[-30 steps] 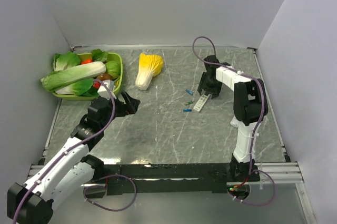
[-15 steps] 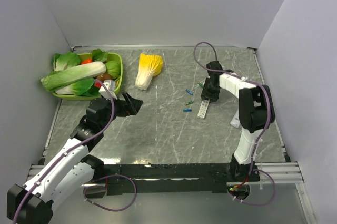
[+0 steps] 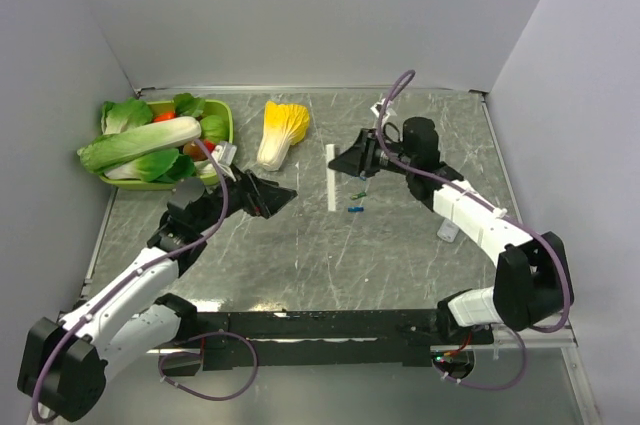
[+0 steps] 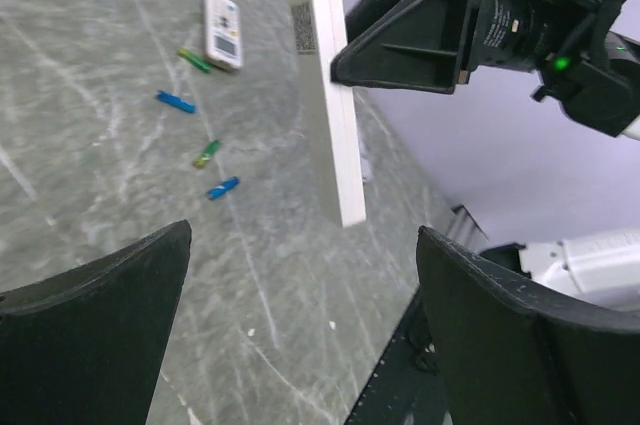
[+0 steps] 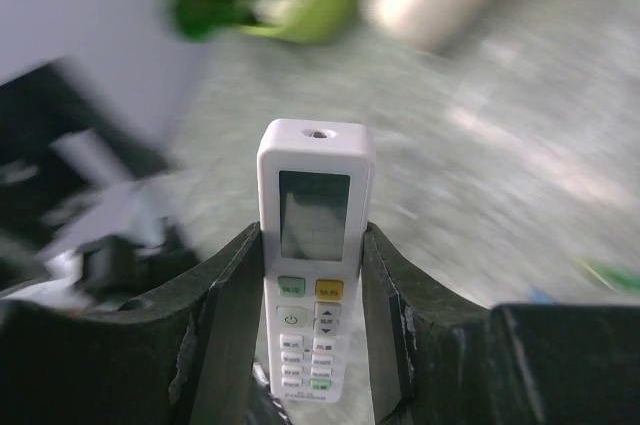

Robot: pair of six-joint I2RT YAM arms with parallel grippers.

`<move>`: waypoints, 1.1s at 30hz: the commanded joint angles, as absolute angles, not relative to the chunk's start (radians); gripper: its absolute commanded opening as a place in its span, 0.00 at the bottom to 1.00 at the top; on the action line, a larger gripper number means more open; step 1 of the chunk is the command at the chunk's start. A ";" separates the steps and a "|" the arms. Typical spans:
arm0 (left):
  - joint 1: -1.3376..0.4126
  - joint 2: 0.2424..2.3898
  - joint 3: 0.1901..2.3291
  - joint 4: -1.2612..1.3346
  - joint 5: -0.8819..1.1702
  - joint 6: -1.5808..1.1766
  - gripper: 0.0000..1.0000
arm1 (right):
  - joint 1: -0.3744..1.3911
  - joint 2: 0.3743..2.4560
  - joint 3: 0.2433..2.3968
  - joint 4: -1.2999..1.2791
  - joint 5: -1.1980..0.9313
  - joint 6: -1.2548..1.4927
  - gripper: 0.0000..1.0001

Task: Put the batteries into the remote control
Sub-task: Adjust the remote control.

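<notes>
Pinching the remote [image 5: 314, 245] aloft in the right fingers [image 5: 228, 315], left fingers [image 4: 95, 315] gaping empty. Probably worth keeping it steady — closing squarely on its free end

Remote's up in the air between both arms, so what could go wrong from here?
The right gripper clamps the remote only near its screen, so it might pivot or slip. The open left gripper faces it closely; they might collide. A drop could scatter the batteries below.
</notes>
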State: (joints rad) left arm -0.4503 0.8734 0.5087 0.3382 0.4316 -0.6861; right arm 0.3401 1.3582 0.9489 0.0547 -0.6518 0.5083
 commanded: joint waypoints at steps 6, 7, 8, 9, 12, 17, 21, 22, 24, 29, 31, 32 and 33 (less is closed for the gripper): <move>-0.453 0.969 0.557 0.592 0.630 -0.828 0.99 | 0.491 1.420 0.903 0.947 -1.023 0.929 0.00; -0.453 0.971 0.555 0.606 0.637 -0.839 0.97 | 0.500 1.443 0.904 0.987 -1.028 0.983 0.00; -0.453 0.973 0.554 0.623 0.649 -0.862 0.95 | 0.508 1.451 0.904 1.021 -1.029 1.003 0.00; -0.453 0.979 0.551 0.652 0.658 -0.873 0.94 | 0.521 1.459 0.905 1.058 -1.029 1.014 0.00; -0.453 0.982 0.535 0.737 0.687 -0.923 0.90 | 0.549 1.480 0.925 1.062 -1.032 1.016 0.00; -0.453 0.977 0.512 0.825 0.716 -0.982 0.88 | 0.568 1.503 0.927 1.112 -1.032 1.042 0.00; -0.453 0.973 0.509 0.824 0.716 -0.983 0.87 | 0.578 1.525 0.939 1.147 -1.043 1.065 0.00; -0.453 0.974 0.509 0.828 0.716 -0.988 0.85 | 0.584 1.526 0.940 1.149 -1.045 1.069 0.00; -0.453 0.986 0.512 0.838 0.718 -0.995 0.76 | 0.591 1.531 0.948 1.155 -1.043 1.069 0.00; -0.454 1.008 0.517 0.857 0.732 -1.015 0.49 | 0.598 1.551 0.953 1.180 -1.035 1.095 0.00; -0.456 1.008 0.520 0.854 0.733 -1.014 0.42 | 0.600 1.552 0.954 1.177 -1.026 1.095 0.02; -0.457 1.006 0.522 0.853 0.733 -1.012 0.35 | 0.601 1.552 0.956 1.169 -1.023 1.092 0.03; -0.457 1.006 0.522 0.848 0.733 -1.011 0.30 | 0.600 1.552 0.959 1.158 -1.017 1.086 0.03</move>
